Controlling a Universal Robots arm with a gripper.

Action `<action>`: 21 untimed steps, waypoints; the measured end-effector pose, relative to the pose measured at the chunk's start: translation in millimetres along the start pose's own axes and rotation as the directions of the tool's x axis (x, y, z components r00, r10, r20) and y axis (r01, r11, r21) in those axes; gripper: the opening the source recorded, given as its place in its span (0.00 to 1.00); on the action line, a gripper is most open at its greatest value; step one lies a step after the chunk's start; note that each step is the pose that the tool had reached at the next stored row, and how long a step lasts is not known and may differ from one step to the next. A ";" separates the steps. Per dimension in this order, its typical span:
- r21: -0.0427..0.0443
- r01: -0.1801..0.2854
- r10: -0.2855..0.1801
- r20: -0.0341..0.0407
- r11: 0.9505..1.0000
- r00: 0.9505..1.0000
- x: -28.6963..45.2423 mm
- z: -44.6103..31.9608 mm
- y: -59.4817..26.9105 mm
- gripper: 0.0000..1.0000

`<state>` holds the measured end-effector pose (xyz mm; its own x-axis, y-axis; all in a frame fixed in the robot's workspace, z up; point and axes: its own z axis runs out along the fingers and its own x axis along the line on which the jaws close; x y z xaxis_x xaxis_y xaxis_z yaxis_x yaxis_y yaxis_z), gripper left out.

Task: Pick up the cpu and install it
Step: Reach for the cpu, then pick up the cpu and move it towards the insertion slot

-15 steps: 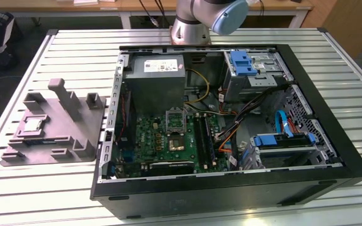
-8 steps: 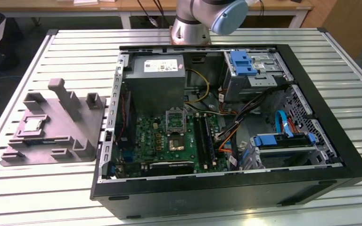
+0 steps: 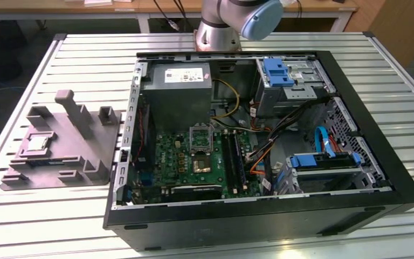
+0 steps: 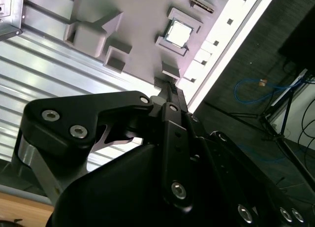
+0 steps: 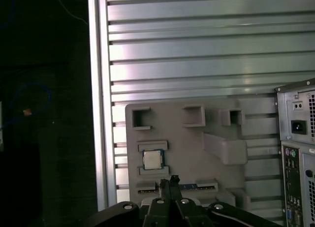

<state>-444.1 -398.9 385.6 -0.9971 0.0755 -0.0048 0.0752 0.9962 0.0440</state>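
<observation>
The cpu (image 3: 38,142) is a small silver-grey square lying flat in a pocket of the grey-purple fixture (image 3: 84,145), at the exterior view's left on the slatted table. Both wrist views look down on it: the cpu (image 5: 152,159) (image 4: 178,32) sits in its recess, untouched. My gripper (image 5: 173,179) (image 4: 169,89) hangs high above the fixture (image 5: 197,148), a little to one side of the chip. Its black fingers are pressed together with nothing between them. Inside the open computer case (image 3: 264,224) the dark socket (image 3: 200,163) on the green motherboard stands with its metal frame raised.
A grey power supply box (image 3: 181,91) stands behind the socket. Cables and blue drive cages (image 3: 322,162) fill the case's right side. The case's rear panel (image 5: 298,153) stands beside the fixture. The table edge (image 5: 98,113) lies close to the fixture's other side.
</observation>
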 end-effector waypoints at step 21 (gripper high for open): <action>0.000 0.000 0.000 0.000 1.000 1.000 11.5 0.0 -0.9 0.11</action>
<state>-455.7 -398.9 385.5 -0.9971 0.0754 -0.0048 0.0752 0.9962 0.0439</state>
